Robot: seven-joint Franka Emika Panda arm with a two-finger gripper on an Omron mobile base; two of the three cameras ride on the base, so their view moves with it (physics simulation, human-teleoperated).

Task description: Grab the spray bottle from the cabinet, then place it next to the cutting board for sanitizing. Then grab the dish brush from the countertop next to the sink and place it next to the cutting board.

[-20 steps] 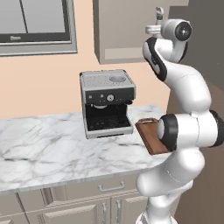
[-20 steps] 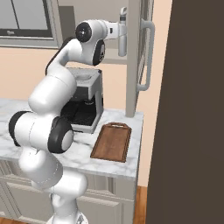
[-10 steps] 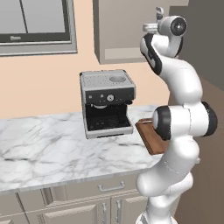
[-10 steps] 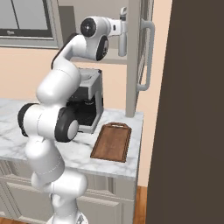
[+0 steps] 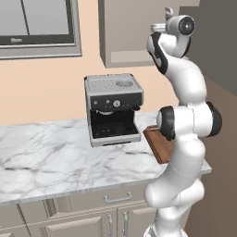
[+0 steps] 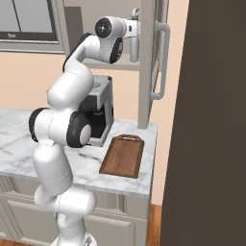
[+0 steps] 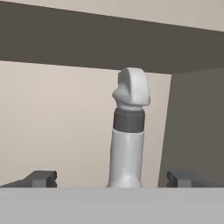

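The arm reaches up high, its gripper [image 7: 111,178] level with the open cabinet [image 6: 149,57]. In the hand view the two fingertips [image 7: 41,178] stand wide apart at the bottom corners, and the spray bottle [image 7: 127,131] stands upright between them — the jaws are spread, not closed on it, and neither tip touches the bottle. The bottle is pale grey-white with a darker collar under its trigger head, and it rises in front of the cabinet's beige back wall, under a dark shelf edge.

From the right base view the spray bottle [image 6: 134,41] shows just beyond the hand, beside the cabinet's open door with its long pale handle. From the left base view the hand sits at the cabinet's [image 5: 125,32] lower right corner, with the top of the bottle [image 5: 167,11] just visible above it.

Down on the counter [image 6: 14,144], the cutting board [image 6: 123,155] lies flat near the right end — handle cut-out toward the wall — just beside the coffee machine [image 5: 113,109]. In the left base view the board [image 5: 159,146] is partly hidden behind the arm.
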